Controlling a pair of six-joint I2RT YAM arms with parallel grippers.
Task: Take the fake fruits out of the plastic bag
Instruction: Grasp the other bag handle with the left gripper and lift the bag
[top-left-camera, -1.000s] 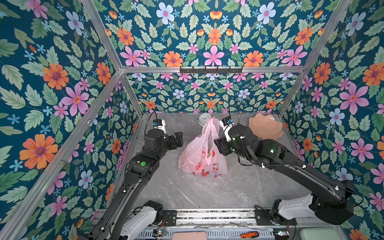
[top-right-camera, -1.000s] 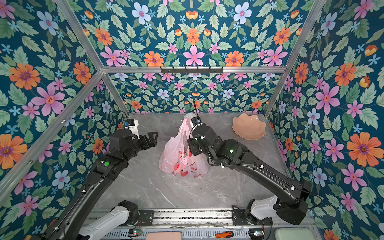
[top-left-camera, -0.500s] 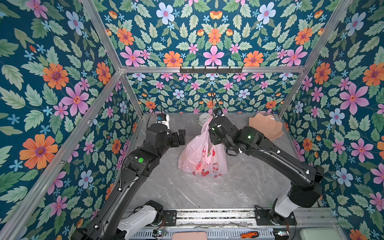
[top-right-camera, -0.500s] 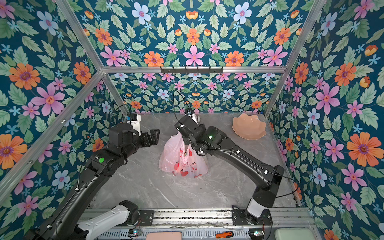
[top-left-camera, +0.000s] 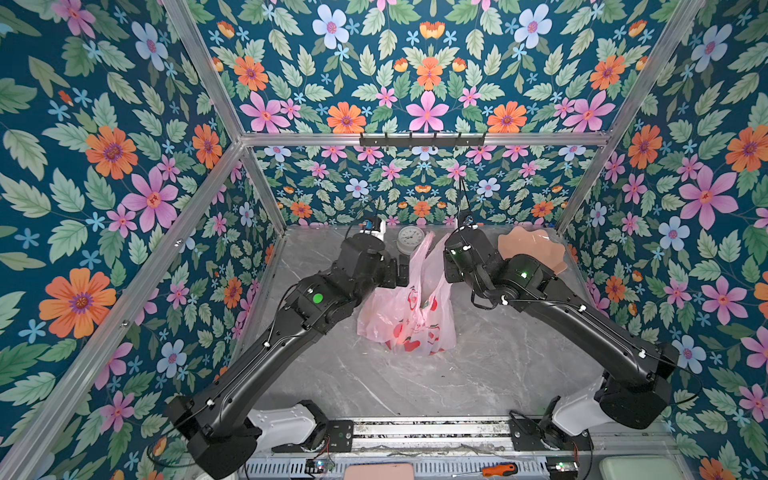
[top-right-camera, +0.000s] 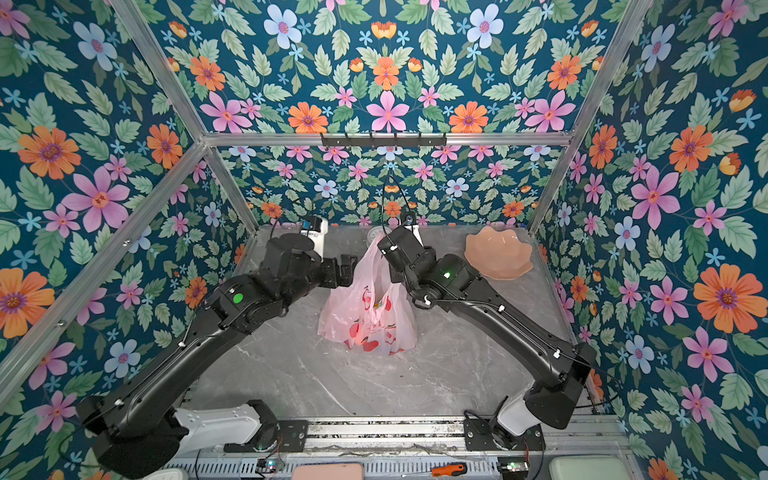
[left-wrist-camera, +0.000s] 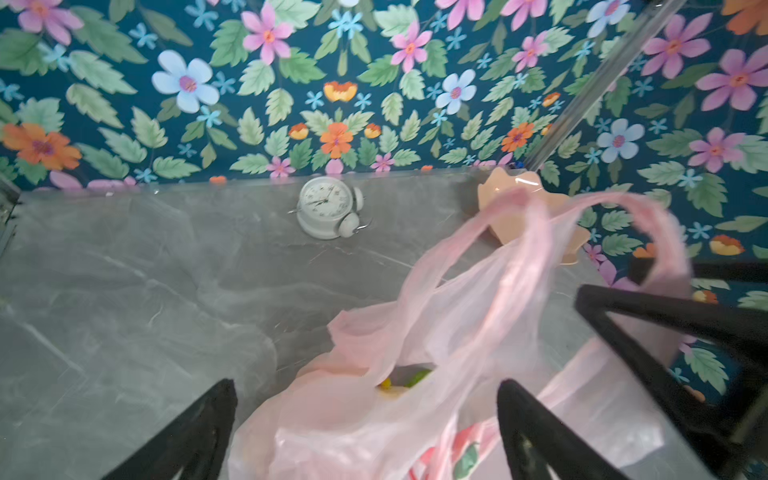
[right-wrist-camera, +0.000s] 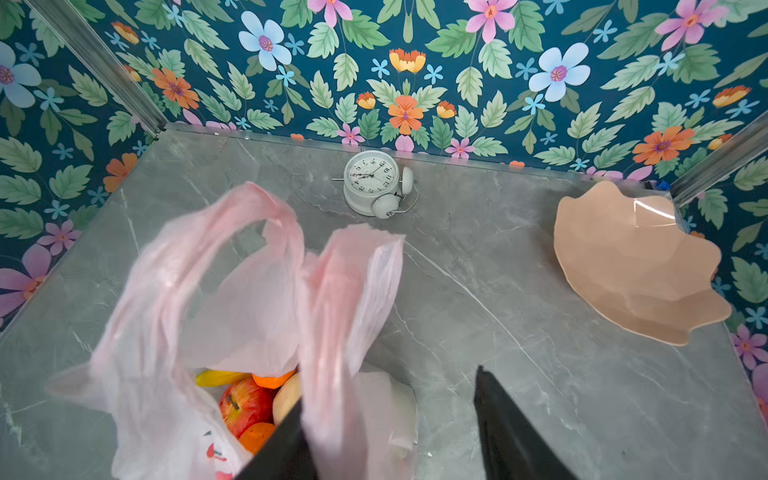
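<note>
Right wrist view is showing the right gripper (right-wrist-camera: 388, 386) part-open, one blurred handle (right-wrist-camera: 345, 299) rising between its jaws unpinched, and the plastic bag (right-wrist-camera: 249, 299) sitting on the table (top-left-camera: 415, 386) with the fake fruits (right-wrist-camera: 249, 405) inside, mostly hiding under pink film. Meanwhile the left gripper (left-wrist-camera: 365, 381) is hovering wide open and empty at 9 o'clock of the bag, the right one at 3 o'clock. Since a second ago the left gripper is closing in and the right jaws are narrowing.
</note>
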